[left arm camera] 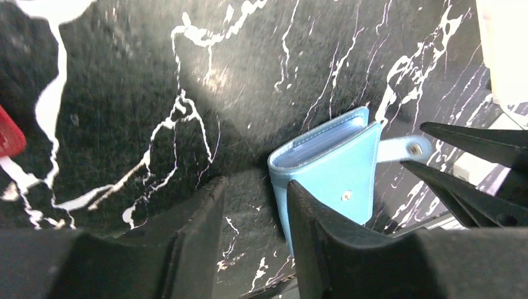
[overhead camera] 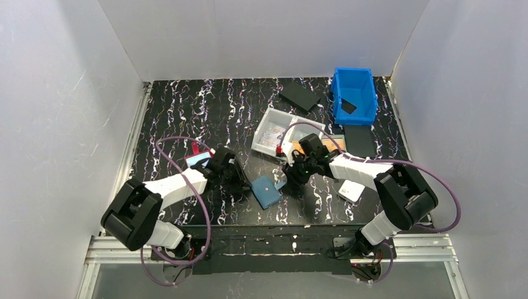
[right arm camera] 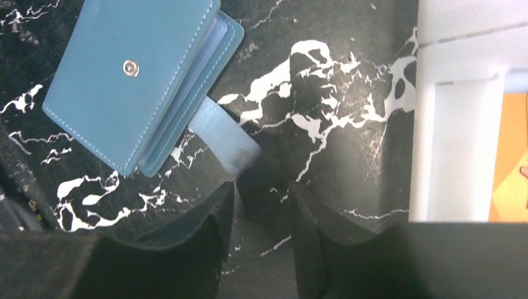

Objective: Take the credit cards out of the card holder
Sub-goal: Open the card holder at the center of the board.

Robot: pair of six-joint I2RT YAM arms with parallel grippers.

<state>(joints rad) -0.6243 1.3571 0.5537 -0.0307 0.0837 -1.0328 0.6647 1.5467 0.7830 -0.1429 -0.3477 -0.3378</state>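
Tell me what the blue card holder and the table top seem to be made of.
The card holder looks like leather or faux leather: smooth matte light-blue skin, pale stitching along the edges, a shiny metal-looking snap. The table top seems a hard, glossy surface patterned as black marble: shiny, with soft glare.

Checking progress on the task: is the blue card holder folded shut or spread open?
Folded shut but unsnapped: the card holder lies with its covers together, its tab loose and the snap stud bare.
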